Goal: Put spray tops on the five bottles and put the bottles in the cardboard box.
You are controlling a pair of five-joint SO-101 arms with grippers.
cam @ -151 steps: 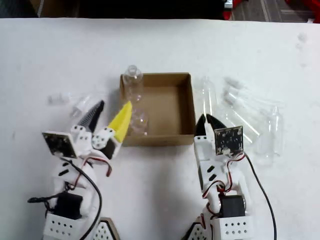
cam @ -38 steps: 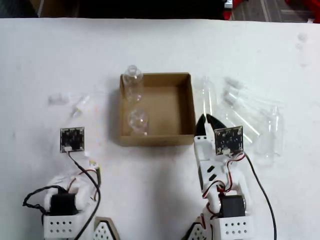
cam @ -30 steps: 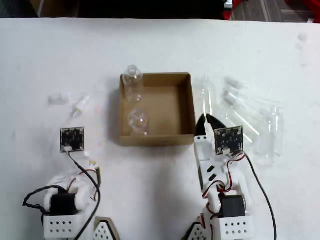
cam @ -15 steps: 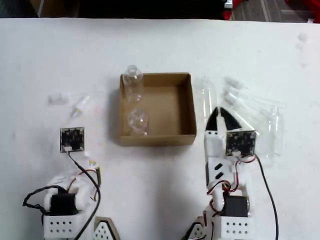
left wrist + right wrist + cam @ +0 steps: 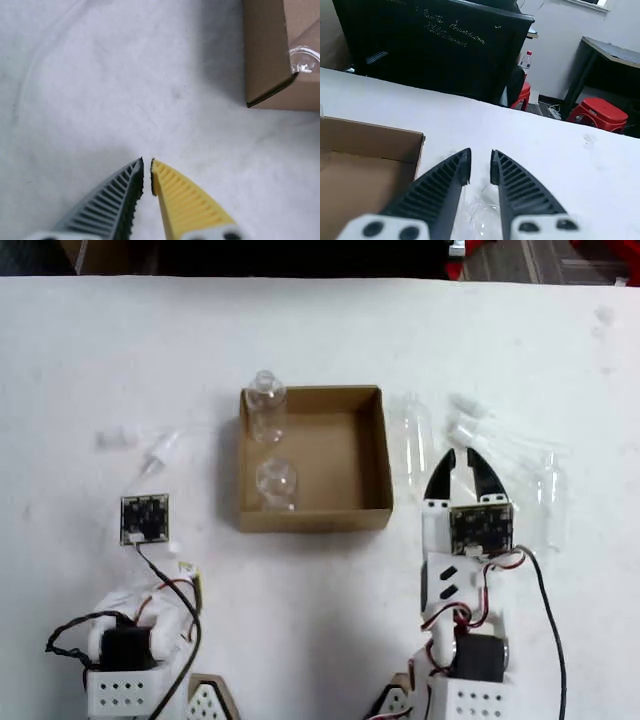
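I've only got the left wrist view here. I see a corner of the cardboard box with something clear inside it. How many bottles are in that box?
Observer: In the high view, two clear bottles stand in the cardboard box, both along its left wall.
Operator: Where's the right arm?
Observer: The right gripper is to the right of the box with its fingers open, above loose bottles lying on the table.
Operator: And the spray tops?
Observer: Left of the box lie small clear pieces. They look like spray tops, but they are too faint to be sure.
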